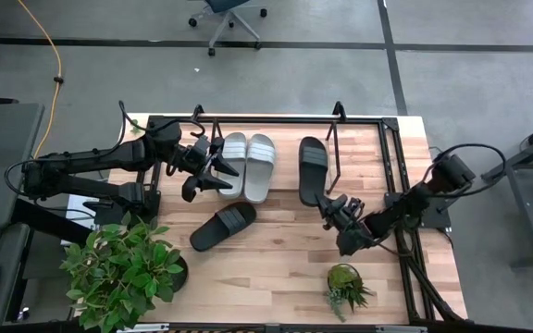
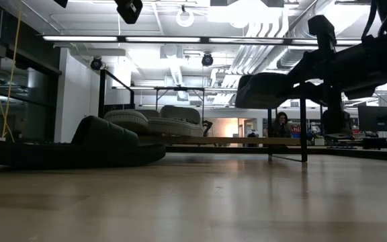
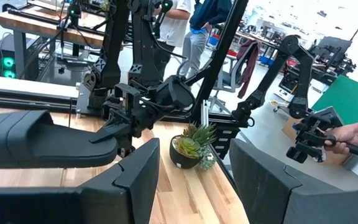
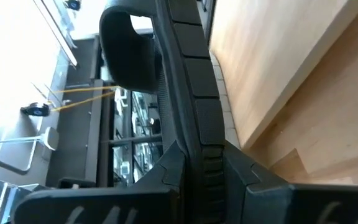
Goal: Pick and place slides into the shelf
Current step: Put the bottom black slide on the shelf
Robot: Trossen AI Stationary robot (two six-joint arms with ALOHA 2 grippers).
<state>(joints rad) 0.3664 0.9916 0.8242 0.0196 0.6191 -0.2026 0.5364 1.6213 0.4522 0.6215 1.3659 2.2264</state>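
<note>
The shelf (image 1: 276, 118) stands at the table's far side, with a light grey pair of slides (image 1: 248, 165) on its wood base. One black slide (image 1: 313, 166) hangs over the shelf's right part, my right gripper (image 1: 333, 211) shut on its near end. The low view shows this slide (image 2: 274, 87) raised above the shelf base. A second black slide (image 1: 222, 227) lies sole-down on the table in front of the shelf. My left gripper (image 1: 204, 174) stands open just left of the grey pair, raised, nothing between its fingers (image 3: 135, 180). My right gripper pinches the sole's near end (image 4: 205, 146) between its two fingers, one on the top face and one on the underside. The fingers come level from the table's near right and lie along the slide. The slide hangs level, strap (image 4: 126, 43) up, clear of shelf and table.
A large potted plant (image 1: 118, 268) sits at the near left corner and a small one (image 1: 345, 289) near the front right. Thin shelf uprights (image 1: 333, 139) stand beside the held slide. Bare wood lies between the plants. A person's hand (image 3: 347, 134) shows beyond the table.
</note>
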